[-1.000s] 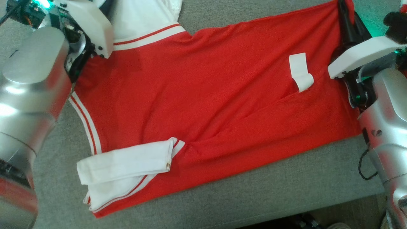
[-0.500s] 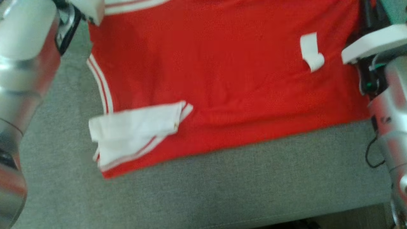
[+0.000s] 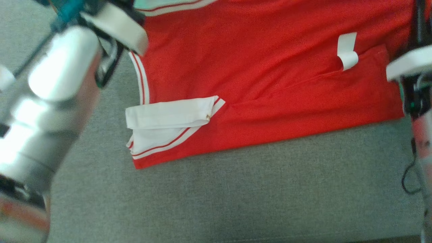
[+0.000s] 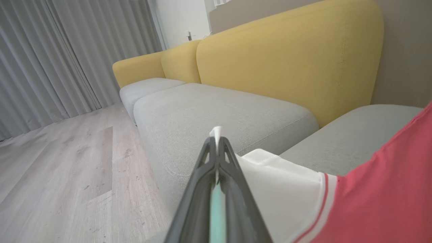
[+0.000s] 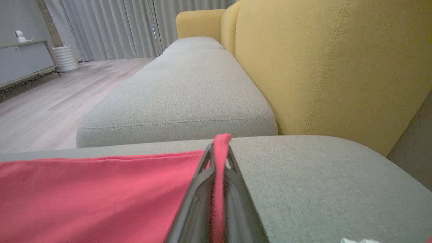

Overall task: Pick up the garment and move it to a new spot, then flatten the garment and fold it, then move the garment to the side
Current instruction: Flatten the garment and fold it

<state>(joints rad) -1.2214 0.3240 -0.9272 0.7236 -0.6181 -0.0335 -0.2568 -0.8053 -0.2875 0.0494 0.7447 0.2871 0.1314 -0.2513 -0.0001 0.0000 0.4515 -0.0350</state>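
Closed tight at the left end effector on the white sleeve of the red garment. Spread over the grey sofa seat between both end effectors. Pinched shut at the right end effector on the garment's opposite edge, cloth poking past the tips.

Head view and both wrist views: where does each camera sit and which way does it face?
Head view: on the head, looking down at the red garment spread on the seat cushion; left forearm and right arm at the edges.
Left wrist view: along the left tool, shut on the garment's white part, toward the yellow backrest.
Right wrist view: along the right tool, shut on red cloth, along the seat cushions.
Shared: both wrist views show the backrest, curtains and garment.
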